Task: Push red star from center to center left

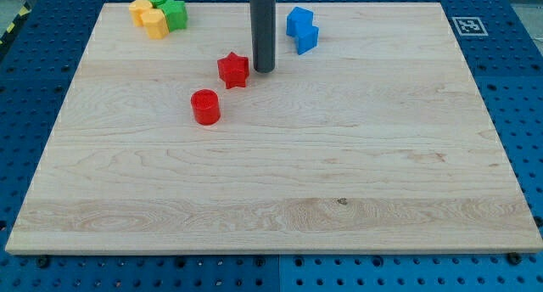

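The red star [232,70] lies on the wooden board [339,156], left of the board's middle and toward the view's top. My tip [264,70] stands just to the star's right, touching or almost touching it. The dark rod rises straight up out of the view's top. A red cylinder [205,106] stands a little below and left of the star, apart from it.
A yellow block [149,18] and a green block [168,8] cluster at the board's top left corner. A blue block [301,30] lies right of the rod near the top edge. A black and white marker [466,25] sits at the top right corner.
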